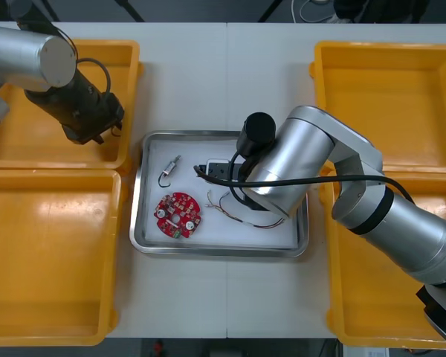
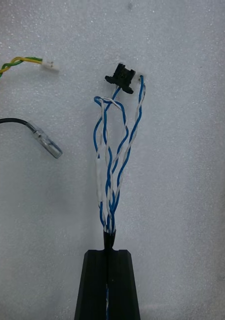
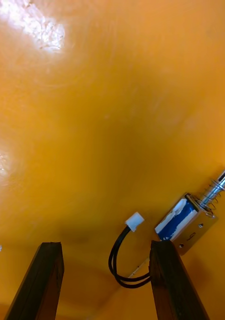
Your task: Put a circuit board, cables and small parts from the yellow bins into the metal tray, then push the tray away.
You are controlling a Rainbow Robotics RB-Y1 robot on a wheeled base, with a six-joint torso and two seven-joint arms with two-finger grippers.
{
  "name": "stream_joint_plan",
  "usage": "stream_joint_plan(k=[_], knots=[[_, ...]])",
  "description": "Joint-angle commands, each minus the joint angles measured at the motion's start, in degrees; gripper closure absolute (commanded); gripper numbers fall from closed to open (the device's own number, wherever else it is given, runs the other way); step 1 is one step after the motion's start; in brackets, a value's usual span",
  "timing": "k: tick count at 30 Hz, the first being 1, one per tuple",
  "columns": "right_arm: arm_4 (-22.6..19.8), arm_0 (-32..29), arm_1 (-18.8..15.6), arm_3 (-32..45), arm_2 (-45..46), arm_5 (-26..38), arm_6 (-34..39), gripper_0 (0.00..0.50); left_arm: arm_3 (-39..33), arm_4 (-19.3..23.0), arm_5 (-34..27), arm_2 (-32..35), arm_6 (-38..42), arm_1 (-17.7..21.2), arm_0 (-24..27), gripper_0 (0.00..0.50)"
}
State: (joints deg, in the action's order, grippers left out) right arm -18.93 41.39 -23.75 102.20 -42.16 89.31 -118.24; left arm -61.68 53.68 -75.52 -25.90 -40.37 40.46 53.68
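The right gripper (image 2: 108,252) is hanging inside the shiny rectangular metal tray (image 1: 138,195), near its far edge. Its fingers are clenching the twisted blue and white cable (image 2: 112,155), whose end is lying on open white tray floor. The round red circuit board (image 1: 178,216) is sitting by the tray's near-left corner. Left of the tray, the left gripper (image 3: 106,246) is hanging over a yellow plastic bin (image 1: 15,141), fingers released beside a small silver metal part (image 3: 190,220).

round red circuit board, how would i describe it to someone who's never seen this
Find the shiny rectangular metal tray between the yellow plastic bins at the table's middle. The round red circuit board lies flat in its near left corner. It is the only red disc there; beside it are a small metal part with a black lead and a thin red and yellow cable.
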Motion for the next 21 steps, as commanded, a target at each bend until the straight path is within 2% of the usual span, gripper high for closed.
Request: stream_joint_plan(k=[1, 2, 3, 4, 6, 7, 8, 9, 16, 21], knots=[[1.0, -0.3, 2.0, 0.4, -0.6, -0.5, -1.9, 0.500, 0.4, 0.2, 0.6, -1.4, 2.3, -0.8, 1.6, 0.243], [1.0, -0.3, 2.0, 0.4, -0.6, -0.5, -1.9, 0.500, 0.4, 0.3, 0.6, -1.4, 2.3, -0.8, 1.6, 0.428], [1.0, -0.3, 2.0, 0.4, -0.5, -0.5, -2.0, 0.500, 0.4, 0.3, 0.6, -1.4, 2.3, -0.8, 1.6, 0.497], [1.1, -0.3, 2.0, 0.4, -0.5, -0.5, -1.9, 0.500, 0.4, 0.3, 0.6, -1.4, 2.3, -0.8, 1.6, 0.499], [1.1, -0.3, 2.0, 0.4, -0.3, -0.5, -2.0, 0.442, 0.4, 0.3, 0.6, -1.4, 2.3, -0.8, 1.6, 0.500], [1.3, -0.3, 2.0, 0.4, -0.2, -0.5, -2.1, 0.280, 0.4, 0.3, 0.6, -1.4, 2.3, -0.8, 1.6, 0.500], [1.4, -0.3, 2.0, 0.5, 0.0, -0.5, -2.1, 0.072, 0.4, 0.4, 0.6, -1.4, 2.3, -0.8, 1.6, 0.500], [1.4, -0.3, 2.0, 0.5, 0.1, -0.5, -2.1, 0.005, 0.4, 0.4, 0.6, -1.4, 2.2, -0.8, 1.6, 0.500], [1.4, -0.3, 2.6, 0.7, 3.1, 0.3, -2.3, 0.000, 0.4, 0.5, 0.7, -1.3, 2.4, -0.8, 1.6, 0.500], [1.3, -0.3, 5.6, 1.2, 8.1, 5.4, -1.9, 0.000, 0.4, 0.5, 0.6, -0.2, 2.4, -0.8, 1.6, 0.500]])
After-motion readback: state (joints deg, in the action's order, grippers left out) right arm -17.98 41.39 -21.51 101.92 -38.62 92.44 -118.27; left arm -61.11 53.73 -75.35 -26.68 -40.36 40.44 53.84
